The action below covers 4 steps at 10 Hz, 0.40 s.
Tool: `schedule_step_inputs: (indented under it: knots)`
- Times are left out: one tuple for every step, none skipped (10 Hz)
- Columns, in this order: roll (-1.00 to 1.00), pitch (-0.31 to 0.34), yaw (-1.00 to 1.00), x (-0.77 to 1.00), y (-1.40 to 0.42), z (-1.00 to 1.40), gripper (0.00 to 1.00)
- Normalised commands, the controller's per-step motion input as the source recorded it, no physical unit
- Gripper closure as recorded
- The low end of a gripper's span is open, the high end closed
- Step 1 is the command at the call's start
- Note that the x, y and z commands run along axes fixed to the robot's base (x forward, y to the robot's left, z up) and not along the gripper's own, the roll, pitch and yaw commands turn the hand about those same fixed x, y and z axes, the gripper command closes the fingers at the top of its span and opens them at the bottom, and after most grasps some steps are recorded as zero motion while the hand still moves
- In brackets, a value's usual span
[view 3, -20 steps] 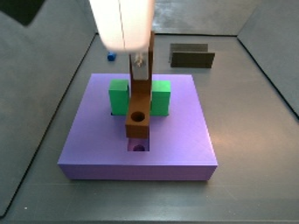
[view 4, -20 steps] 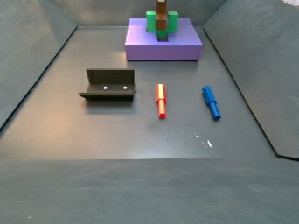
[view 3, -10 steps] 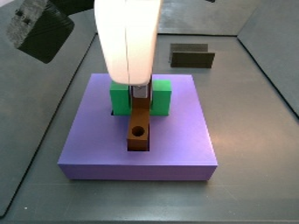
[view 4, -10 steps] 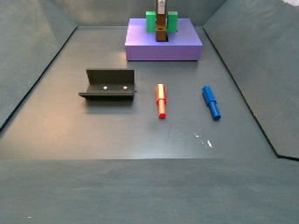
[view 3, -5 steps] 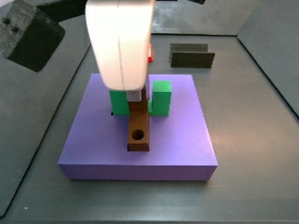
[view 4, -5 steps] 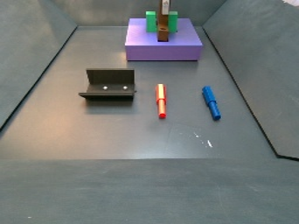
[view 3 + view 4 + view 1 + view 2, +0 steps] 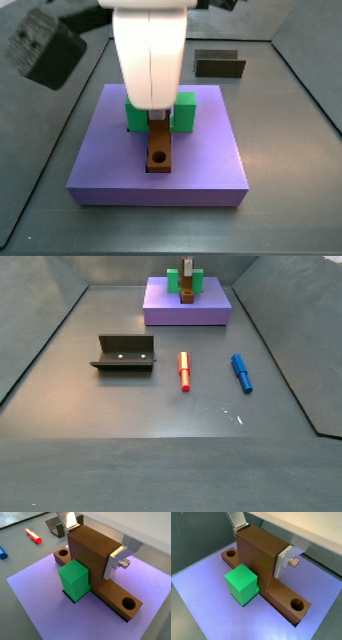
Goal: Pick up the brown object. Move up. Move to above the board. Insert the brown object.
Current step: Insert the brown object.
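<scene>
Over two seconds the brown bar [image 7: 159,150] goes from standing raised above the purple board [image 7: 100,160] to lying low in its middle groove, between the arms of the green block [image 7: 185,110]. The hand [image 7: 93,543] is lower too, its plates beside the bar's upright part.

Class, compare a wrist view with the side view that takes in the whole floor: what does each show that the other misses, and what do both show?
Only the wrist view shows the silver fingers either side of the brown object's upright part, and the round holes at both ends of its bar.

Only the side view shows the whole length of the blue marker.

Both show the brown object set into the board, the green block, the fixture, and the gripper above the board.
</scene>
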Motion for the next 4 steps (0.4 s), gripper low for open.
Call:
schedule_step_inputs:
  knots:
    - [0.04, 0.000, 0.00, 0.22, 0.00, -0.63, 1.00]
    - [0.00, -0.049, 0.00, 0.18, 0.00, -0.63, 1.00]
    - [0.00, 0.000, 0.00, 0.04, 0.00, -0.36, 1.00]
    - [0.00, 0.000, 0.00, 0.00, 0.00, 0.00, 1.00]
